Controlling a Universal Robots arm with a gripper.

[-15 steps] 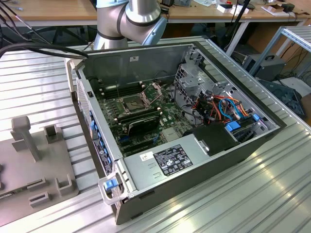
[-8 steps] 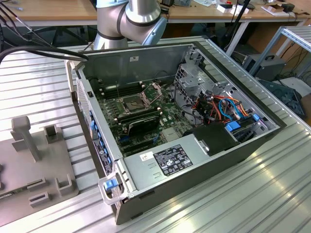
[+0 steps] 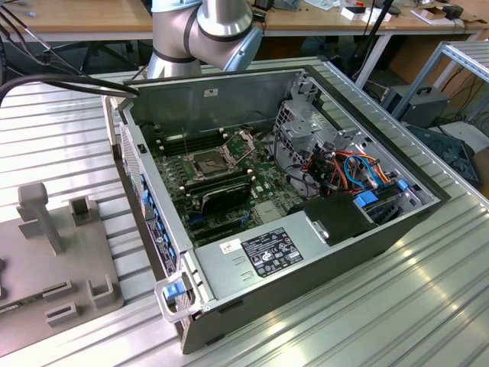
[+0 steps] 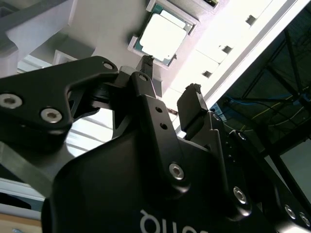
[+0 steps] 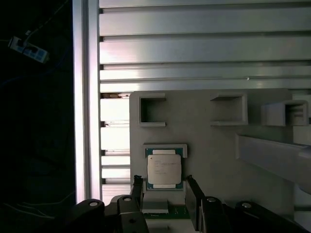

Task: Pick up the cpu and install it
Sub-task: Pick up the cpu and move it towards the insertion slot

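Note:
The cpu (image 5: pixel 164 168) is a small flat square with a pale silver top. It lies in a shallow pocket of a grey holder plate (image 5: pixel 214 150). In the first wrist view my gripper (image 5: pixel 166 190) is open, and its two black fingers (image 5: pixel 137 187) stand either side of the chip's near edge. The second wrist view shows the cpu (image 4: pixel 163 36) just beyond the open gripper (image 4: pixel 170 75), with nothing between the fingertips. In the exterior view the dark square socket (image 3: pixel 208 162) sits on the motherboard inside the open computer case (image 3: pixel 397 229).
My arm (image 3: pixel 202 30) rises behind the case. A black graphics card (image 3: pixel 221 193) lies beside the socket, with a power supply (image 3: pixel 252 252) and coloured cables (image 3: pixel 355 172) nearby. The grey holder plate (image 3: pixel 53 260) has raised blocks and an upright post (image 3: pixel 42 218). Ribbed aluminium table (image 3: pixel 367 306) all around.

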